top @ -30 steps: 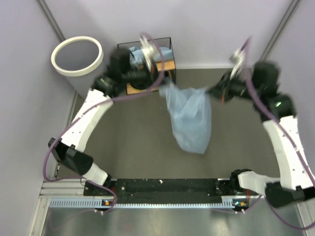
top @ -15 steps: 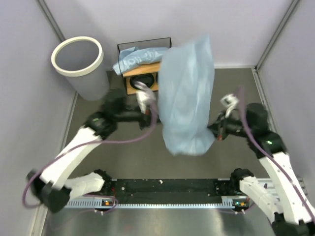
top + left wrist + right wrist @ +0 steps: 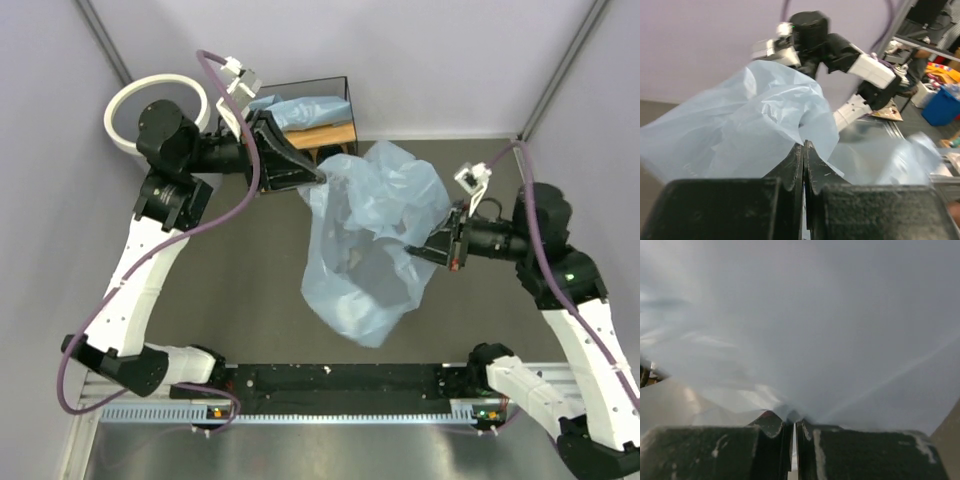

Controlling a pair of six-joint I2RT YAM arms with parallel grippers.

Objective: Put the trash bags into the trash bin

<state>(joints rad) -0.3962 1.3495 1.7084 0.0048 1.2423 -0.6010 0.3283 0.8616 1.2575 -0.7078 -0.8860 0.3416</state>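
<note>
A large light-blue trash bag hangs in the air between my two grippers, billowing over the middle of the floor. My left gripper is shut on its upper left edge; the film runs out from the closed jaws. My right gripper is shut on its right side; the film fills the right wrist view. A second blue trash bag lies on the shelf. The trash bin, whitish with a white ring rim, stands at the back left, partly hidden by my left arm.
A black-wire-framed wooden shelf stands against the back wall, right of the bin. Purple walls close in on the left, the back and the right. The arm bases and a metal rail run along the near edge.
The bag has swung from raised high to spread and lower. My left arm moved from low centre up to the back left, near the bin. My right gripper held roughly its place.
</note>
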